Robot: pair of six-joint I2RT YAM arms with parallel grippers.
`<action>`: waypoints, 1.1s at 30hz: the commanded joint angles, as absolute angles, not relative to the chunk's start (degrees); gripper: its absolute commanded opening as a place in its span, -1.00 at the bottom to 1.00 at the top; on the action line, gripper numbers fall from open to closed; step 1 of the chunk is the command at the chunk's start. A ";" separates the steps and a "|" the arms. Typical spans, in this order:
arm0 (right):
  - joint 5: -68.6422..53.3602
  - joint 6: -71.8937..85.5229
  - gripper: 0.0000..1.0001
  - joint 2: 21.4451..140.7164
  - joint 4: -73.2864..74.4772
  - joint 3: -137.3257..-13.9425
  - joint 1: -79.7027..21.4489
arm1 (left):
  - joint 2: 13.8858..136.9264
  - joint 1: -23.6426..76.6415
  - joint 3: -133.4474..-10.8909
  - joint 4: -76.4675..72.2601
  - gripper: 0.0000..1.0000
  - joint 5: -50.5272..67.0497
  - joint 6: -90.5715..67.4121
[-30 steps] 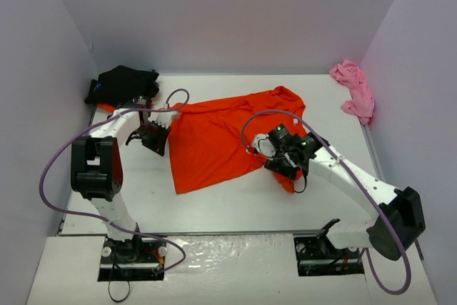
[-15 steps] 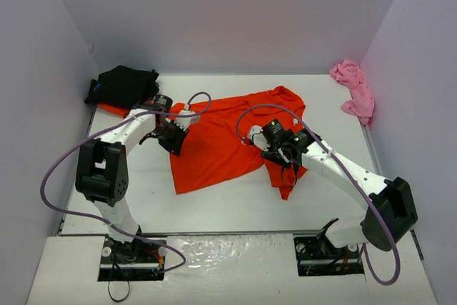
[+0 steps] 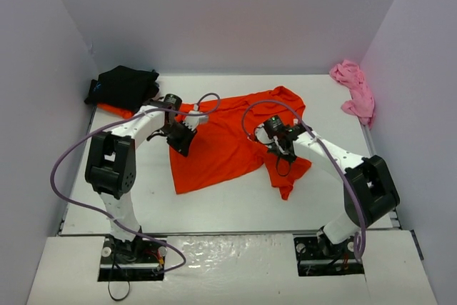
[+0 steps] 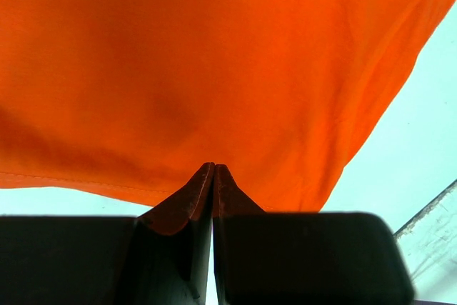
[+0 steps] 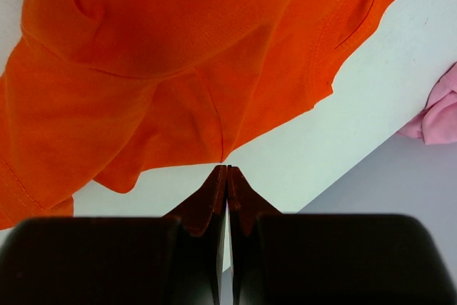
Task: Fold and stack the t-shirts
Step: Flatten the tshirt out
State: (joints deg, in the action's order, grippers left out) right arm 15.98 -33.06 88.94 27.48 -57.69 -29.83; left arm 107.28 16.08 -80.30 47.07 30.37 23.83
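Both arms have swung inward since a second ago. The left one has slid from beside the orange shirt [image 3: 221, 141] onto its left edge, and the right has pushed in over the right sleeve and snapped its jaws shut.

The table [image 3: 235, 205] carries everything. The orange shirt lies spread and rumpled across the middle, not folded at all, with one sleeve trailing down at its right. The black shirt [image 3: 123, 83] sits in a heap off the orange shirt's far-left corner. A strip of a second orange shirt [image 3: 108, 108] peeks out from under the black heap, just beyond the spread shirt's left side. The pink shirt [image 3: 355, 91] is bunched well off to the orange shirt's far right.

The left gripper [image 4: 213, 168] is closed, its tips hovering above the shirt near the hem, and it holds nothing. The right gripper [image 5: 227, 171] is closed and empty above the sleeve side.

This is early going, by my read. Nothing is folded and no neat stack has formed. This shirt's first fold is just starting, and three more wait.
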 commanded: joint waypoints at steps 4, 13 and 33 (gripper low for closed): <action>14.29 -32.80 -1.00 90.89 27.80 -55.86 -29.16 | 108.93 16.35 -80.80 53.05 -1.00 34.86 25.51; 10.89 -33.48 -1.00 94.40 28.66 -54.64 -28.85 | 112.47 16.35 -81.09 54.27 -1.00 35.10 25.41; 13.44 -36.86 -1.00 101.08 28.48 -53.88 -23.80 | 117.35 13.39 -74.59 61.49 -1.00 26.23 28.62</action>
State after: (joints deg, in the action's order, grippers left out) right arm 13.40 -35.32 100.97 28.21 -55.34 -27.20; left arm 117.80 15.35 -80.01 61.02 34.13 25.03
